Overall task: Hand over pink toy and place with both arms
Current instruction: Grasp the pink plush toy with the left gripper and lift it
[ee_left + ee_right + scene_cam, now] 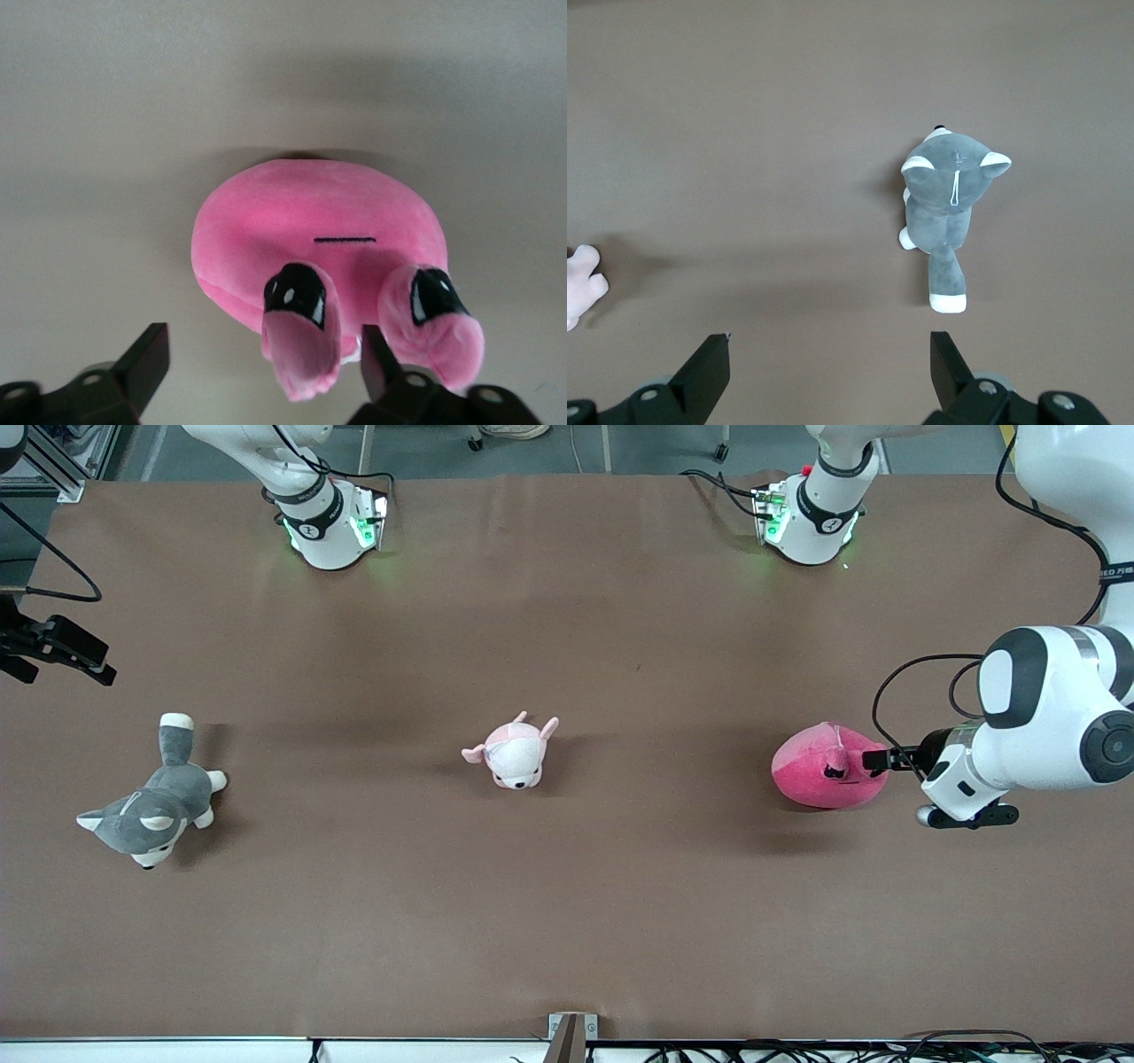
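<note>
The pink toy point(828, 766) lies on the brown table toward the left arm's end. It is a round hot-pink plush point(310, 221) with two dark eyes on soft flaps. My left gripper point(873, 760) hangs above it, pointing down at the table. Its jaws stand open in the left wrist view point(264, 341). One eye flap point(306, 354) shows between them, farther down. The right gripper point(830, 354) hangs open and empty, high over the right arm's end of the table.
A grey-and-white husky plush point(151, 806) lies at the right arm's end, below the right gripper point(950, 212). A small pale pink-and-white animal plush point(514, 753) sits mid-table. The table's front edge carries a metal bracket point(571, 1032).
</note>
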